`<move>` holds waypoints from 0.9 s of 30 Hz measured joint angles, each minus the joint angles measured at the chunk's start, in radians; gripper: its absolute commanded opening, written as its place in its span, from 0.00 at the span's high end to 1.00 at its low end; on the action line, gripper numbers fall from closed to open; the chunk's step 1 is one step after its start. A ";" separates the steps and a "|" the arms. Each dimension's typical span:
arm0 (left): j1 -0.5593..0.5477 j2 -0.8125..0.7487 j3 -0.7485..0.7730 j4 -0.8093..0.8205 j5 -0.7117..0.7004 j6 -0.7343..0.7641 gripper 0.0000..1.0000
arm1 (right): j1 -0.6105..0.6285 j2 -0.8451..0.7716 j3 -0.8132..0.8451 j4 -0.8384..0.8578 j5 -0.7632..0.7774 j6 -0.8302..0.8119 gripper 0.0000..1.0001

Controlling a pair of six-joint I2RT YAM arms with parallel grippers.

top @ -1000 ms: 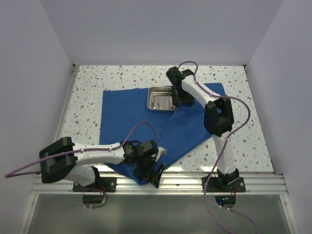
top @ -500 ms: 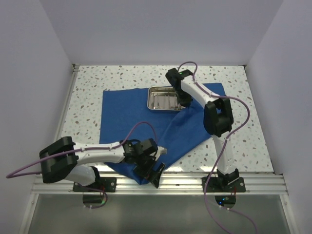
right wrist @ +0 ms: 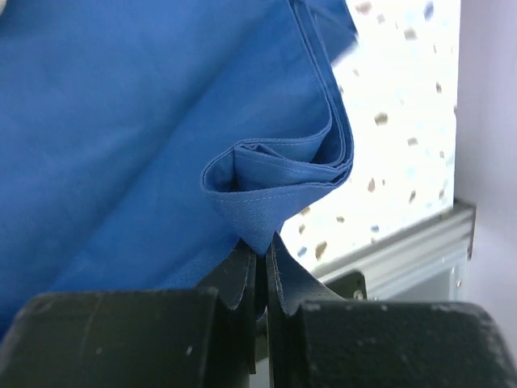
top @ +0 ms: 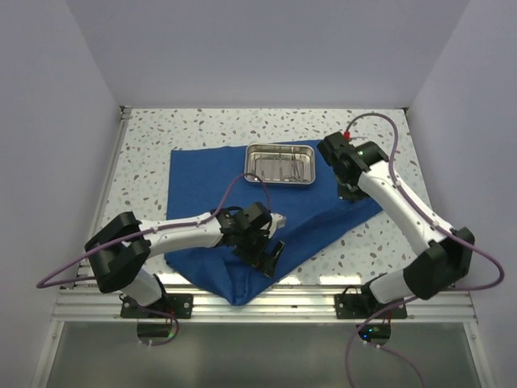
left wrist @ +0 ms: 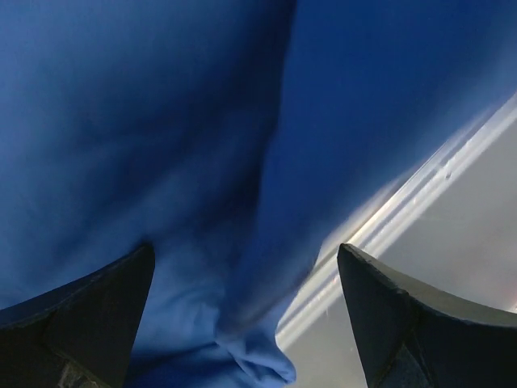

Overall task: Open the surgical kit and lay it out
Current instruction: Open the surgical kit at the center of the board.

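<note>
Pinching a folded corner of the blue cloth wrap [right wrist: 161,121], the right gripper [right wrist: 264,257] has its jaws pressed together with only the layered fabric between them. The corner stands up from the fingertips in a small peaked fold. Seen from overhead, this grip sits at the 3 o'clock corner of the cloth, at about 4 o'clock from the steel tray [top: 252,162].

The cloth lies opened out over the speckled table [top: 145,153], and its 6 o'clock corner reaches the aluminium rail [top: 420,303] at the near edge. The tray rests upright on the cloth toward 12 o'clock. Thin steel instruments [top: 284,166] lie inside it, too small to tell tweezers from scissors.

The left gripper [top: 271,242] hangs low over the cloth's 6 o'clock part, at 6 o'clock from the tray and well apart from it. Its jaws stand wide apart and hold nothing. The blurred wrist view shows both dark fingers [left wrist: 81,315] flanking rumpled blue fabric, with a pale strip at 4 o'clock. Whether the fingers touch the cloth cannot be told.
</note>
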 measured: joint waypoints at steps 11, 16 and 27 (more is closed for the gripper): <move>0.005 0.148 0.158 -0.024 0.000 0.106 0.00 | -0.011 -0.213 -0.334 -0.035 -0.001 0.233 1.00; 0.005 0.148 0.196 -0.056 -0.003 0.122 0.00 | -0.115 -0.320 -0.414 -0.013 -0.051 0.349 0.97; 0.037 0.114 0.499 -0.196 0.010 0.132 0.00 | -0.384 -0.588 -0.320 -0.041 -0.056 0.408 0.01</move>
